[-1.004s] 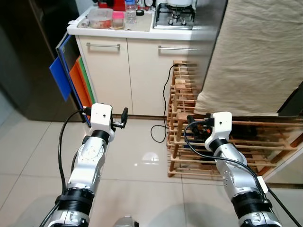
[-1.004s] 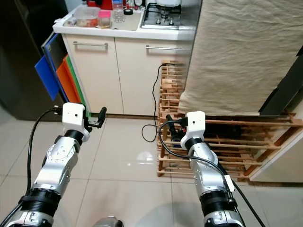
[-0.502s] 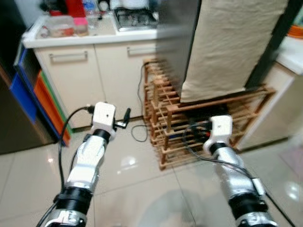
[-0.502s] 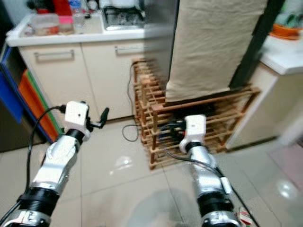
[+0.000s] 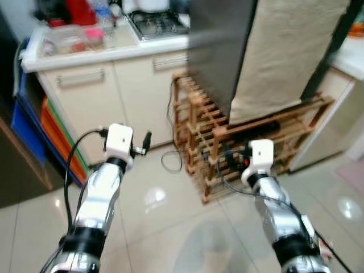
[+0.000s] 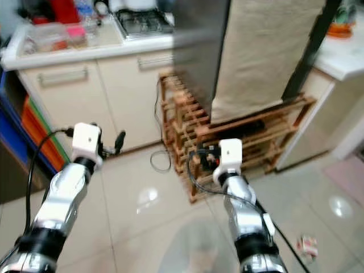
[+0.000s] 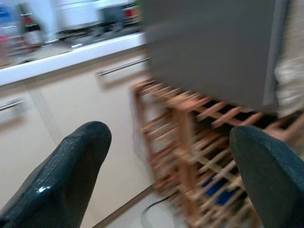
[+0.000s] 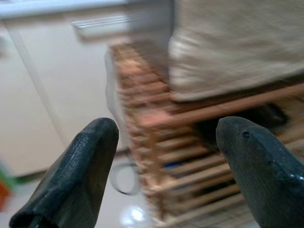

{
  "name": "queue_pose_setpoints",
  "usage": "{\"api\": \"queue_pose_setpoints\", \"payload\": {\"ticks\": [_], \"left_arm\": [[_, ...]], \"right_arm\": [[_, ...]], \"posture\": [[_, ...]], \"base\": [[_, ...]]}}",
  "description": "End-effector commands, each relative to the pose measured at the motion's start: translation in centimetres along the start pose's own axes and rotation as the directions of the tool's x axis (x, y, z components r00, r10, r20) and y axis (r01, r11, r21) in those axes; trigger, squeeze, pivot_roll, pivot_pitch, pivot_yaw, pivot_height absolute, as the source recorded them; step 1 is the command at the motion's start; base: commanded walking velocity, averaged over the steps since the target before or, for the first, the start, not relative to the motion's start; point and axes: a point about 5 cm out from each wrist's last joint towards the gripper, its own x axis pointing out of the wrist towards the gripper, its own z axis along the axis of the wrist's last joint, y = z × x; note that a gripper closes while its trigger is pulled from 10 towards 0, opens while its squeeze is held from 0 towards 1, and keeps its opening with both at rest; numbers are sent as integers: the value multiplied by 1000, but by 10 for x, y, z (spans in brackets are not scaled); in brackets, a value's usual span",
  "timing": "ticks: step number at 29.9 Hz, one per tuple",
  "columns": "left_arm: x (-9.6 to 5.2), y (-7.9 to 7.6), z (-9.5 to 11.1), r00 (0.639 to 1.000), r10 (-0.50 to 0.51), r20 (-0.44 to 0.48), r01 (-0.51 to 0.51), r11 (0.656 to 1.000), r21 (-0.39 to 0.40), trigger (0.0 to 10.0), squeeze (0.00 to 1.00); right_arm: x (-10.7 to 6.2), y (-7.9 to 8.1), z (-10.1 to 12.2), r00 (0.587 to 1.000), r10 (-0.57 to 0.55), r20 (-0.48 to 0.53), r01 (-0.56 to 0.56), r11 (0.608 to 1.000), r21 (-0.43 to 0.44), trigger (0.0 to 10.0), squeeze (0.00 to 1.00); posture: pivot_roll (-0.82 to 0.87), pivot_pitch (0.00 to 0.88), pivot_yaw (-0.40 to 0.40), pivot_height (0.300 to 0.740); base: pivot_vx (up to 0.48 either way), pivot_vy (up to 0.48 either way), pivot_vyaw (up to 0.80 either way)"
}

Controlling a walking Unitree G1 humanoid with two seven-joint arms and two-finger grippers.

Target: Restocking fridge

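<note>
facing wooden rack (image 5: 227, 142), pincers (image 7: 161, 175) spread

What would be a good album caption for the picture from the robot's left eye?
Both grippers, left and right, held empty above the tiled floor, facing a wooden rack and cream kitchen cabinets.

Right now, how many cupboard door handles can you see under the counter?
2. One handle is on the left cupboard door, near the coloured boards; the other handle is on the right door, partly cut off by the grey panel. Others may be hidden.
</note>
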Motion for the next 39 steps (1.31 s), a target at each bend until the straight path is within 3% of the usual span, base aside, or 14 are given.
{"api": "queue_pose_setpoints", "payload": {"ticks": [1, 3, 5, 15, 20, 24, 32, 35, 36, 39], "left_arm": [[-1, 10, 3, 1000, 9, 10, -9, 999, 39, 10000, 0], [-1, 6, 5, 999, -25, 24, 24, 999, 34, 10000, 0], [-1, -2, 13, 993, -86, 82, 89, 995, -41, 10000, 0], [-2, -16, 22, 967, -213, 138, 222, 974, -53, 10000, 0], [-3, -21, 20, 946, -307, 107, 306, 952, 26, 10000, 0], [-3, -23, 19, 937, -335, 95, 333, 942, 41, 10000, 0], [-1, -28, 19, 927, -369, 61, 366, 929, 53, 10000, 0], [6, -25, 19, 947, -320, 32, 318, 946, 56, 10000, 0], [14, -21, 24, 966, -259, 26, 255, 961, 109, 10000, 0], [20, -15, 30, 978, -205, 51, 201, 977, 71, 10000, 0]], "right_arm": [[6, 11, 7, 999, 24, 30, -25, 1000, 16, 10000, 0], [6, 12, 7, 999, 24, 33, -25, 1000, 17, 10000, 0], [7, 12, 7, 999, 28, 34, -29, 999, 19, 10000, 0], [7, 13, 6, 999, 32, 38, -33, 999, 24, 10000, 0], [6, 14, 5, 999, 34, 36, -35, 999, 21, 10000, 0], [5, 16, 3, 999, 39, 34, -40, 999, 21, 10000, 0], [5, 17, 3, 999, 43, 33, -44, 999, 19, 10000, 0], [4, 17, 6, 997, 40, 59, -41, 999, 10, 10000, 0], [4, 16, 7, 997, 37, 67, -37, 999, 3, 10000, 0], [3, 16, 8, 997, 37, 72, -37, 999, 4, 10000, 0]], "posture": [[10, 0, 26, 740], [11, 0, 25, 740], [11, 0, 22, 740], [8, 0, 23, 740], [9, 0, 23, 740], [6, 0, 25, 740], [7, 0, 24, 740], [7, 0, 22, 740], [1, 0, 24, 740], [-4, 0, 26, 740]], "base": [[450, 0, -600], [465, 0, -594], [461, 0, -569], [459, 0, -567], [0, 0, -553], [0, 0, -541], [0, 0, -538], [0, 0, -177], [0, 0, 0], [0, 0, 0]]}}
